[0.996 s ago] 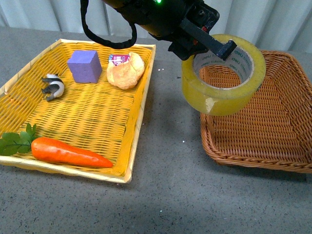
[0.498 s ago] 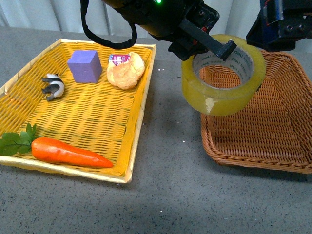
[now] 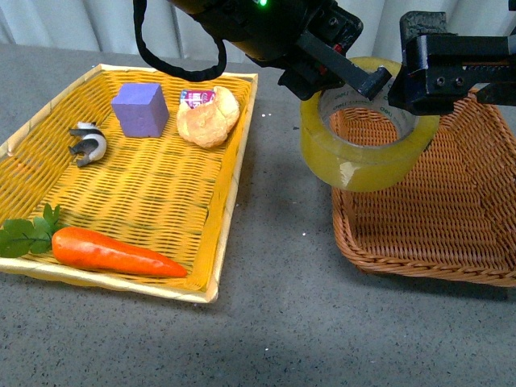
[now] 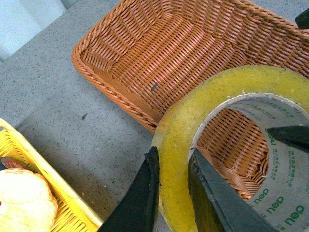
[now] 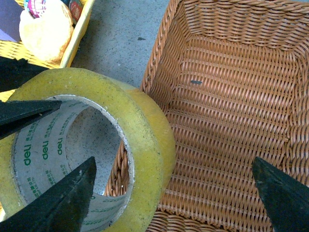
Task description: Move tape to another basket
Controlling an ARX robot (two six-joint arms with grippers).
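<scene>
Above the basket's [image 3: 419, 264] left rim, the tape [image 3: 367, 153] is held clear of the counter [image 3: 282, 306], its wall pinched by the left gripper [image 4: 173, 193], one finger inside the core, one outside. The right gripper [image 5: 174, 164] is spread wide, pointed down over the roll's right side. A handover seems in hand: the right wall should be clamped squarely before the left grip is released, lest the roll be dropped outside.

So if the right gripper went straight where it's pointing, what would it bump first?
Probably the tape: the right gripper is open, straddling the roll's yellow wall, so that wall would meet it first. Past it lies the brown basket. Depth is unclear.
</scene>
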